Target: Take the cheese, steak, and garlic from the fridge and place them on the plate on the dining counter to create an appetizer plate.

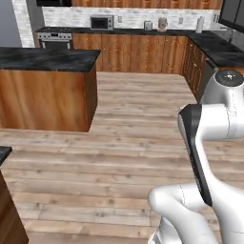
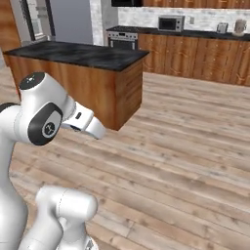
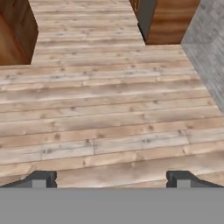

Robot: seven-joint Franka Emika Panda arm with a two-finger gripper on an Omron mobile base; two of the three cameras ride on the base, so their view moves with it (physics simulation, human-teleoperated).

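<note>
My gripper [image 3: 111, 179] is open with nothing between its dark fingertips [image 3: 41, 178], and it looks down at bare wooden floor. The arm [image 1: 209, 157] is folded close above the base, its forearm [image 2: 85, 121] pointing toward the island. The cheese, the steak, the garlic and the plate are out of view. A tall grey panel [image 2: 72, 19] stands at the far back left; I cannot tell if it is the fridge. A black-topped, wood-fronted counter corner [image 1: 4, 153] juts in at the lower left; whether it is the dining counter I cannot tell.
A dark-topped wooden island [image 1: 47, 59] stands ahead on the left. Wood cabinets with a microwave [image 1: 101, 22] and a stove [image 1: 55, 38] line the back wall, and a counter [image 1: 214, 47] runs down the right. Open plank floor [image 1: 133, 143] lies between.
</note>
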